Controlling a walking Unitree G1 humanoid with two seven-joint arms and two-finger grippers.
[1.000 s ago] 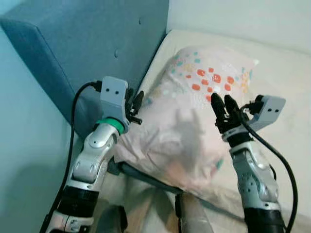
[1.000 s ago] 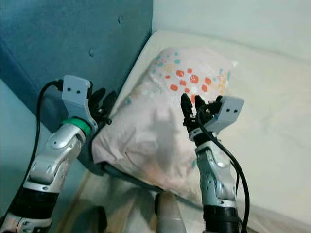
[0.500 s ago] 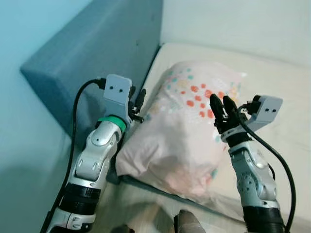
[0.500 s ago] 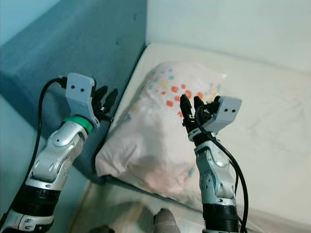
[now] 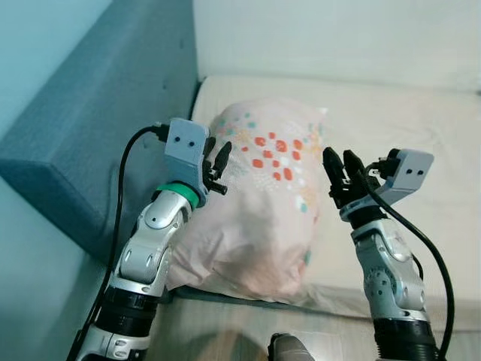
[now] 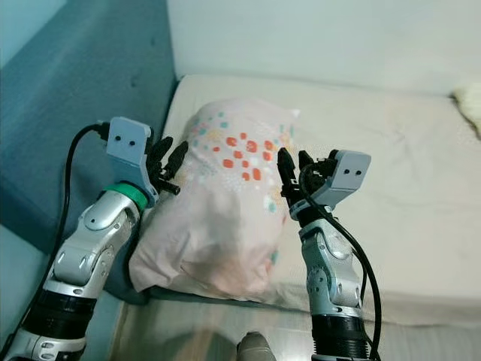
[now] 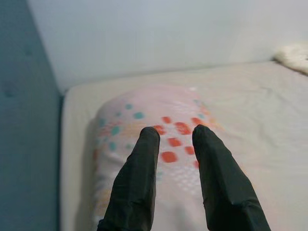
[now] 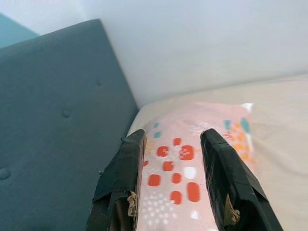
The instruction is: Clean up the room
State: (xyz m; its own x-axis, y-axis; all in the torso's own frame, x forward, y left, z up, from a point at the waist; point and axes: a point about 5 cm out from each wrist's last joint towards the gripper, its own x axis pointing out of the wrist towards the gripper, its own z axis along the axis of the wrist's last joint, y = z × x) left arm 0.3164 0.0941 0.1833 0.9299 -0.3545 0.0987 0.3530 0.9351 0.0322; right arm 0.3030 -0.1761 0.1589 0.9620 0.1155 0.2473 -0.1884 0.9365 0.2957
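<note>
A pale pink pillow (image 5: 259, 203) with red, teal and orange spots lies on the cream mattress (image 5: 421, 120), its near end at the bed's front edge. My left gripper (image 5: 216, 153) is raised at the pillow's left side, fingers open with nothing between them. On the pillow's right side my right gripper (image 5: 339, 158) is also open and holds nothing. Each wrist view looks along its open gripper, the left gripper (image 7: 175, 132) and the right gripper (image 8: 174, 137), over the pillow's spotted top (image 7: 168, 125).
A padded blue headboard (image 5: 90, 113) runs along the left of the bed, close to my left arm. A white wall (image 5: 338, 37) stands behind the mattress. A fluffy white thing (image 6: 470, 101) lies at the far right. Pale floor (image 5: 225, 331) shows below the bed's edge.
The camera has swung right: headboard and pillow slid left in view and more mattress shows. Both grippers stay open on either side of the pillow.
</note>
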